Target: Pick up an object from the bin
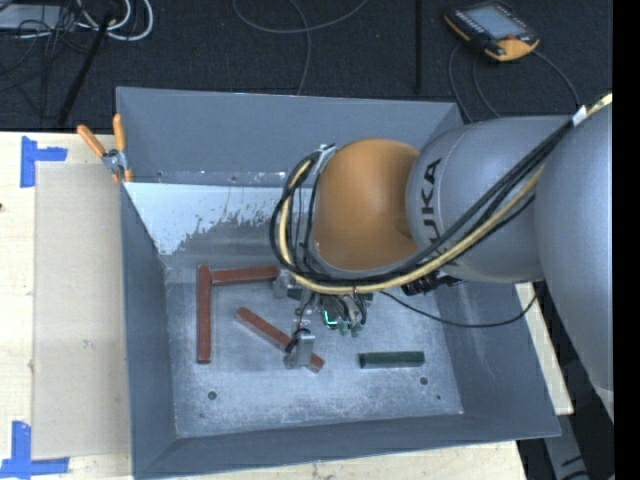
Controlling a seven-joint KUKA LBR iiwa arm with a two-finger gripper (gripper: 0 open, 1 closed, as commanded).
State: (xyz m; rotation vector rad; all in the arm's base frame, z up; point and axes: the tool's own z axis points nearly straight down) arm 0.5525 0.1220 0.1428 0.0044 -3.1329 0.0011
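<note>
Lettering "UKA" legible on arm (428,203) (printed vertically) | grey bin (150,368) holds red-brown L-piece (205,313), dark green bar (392,359), red-brown slanted bar (262,326) mid-floor | gripper (298,348) sits at that slanted bar's lower right end; I cannot judge its opening.

The hand (298,349) hangs over one end of the slanted red-brown bar (260,325), a dark green bar (392,360) near.

Scuffed metal bin (230,393), glossy orange cover (365,203)
</note>
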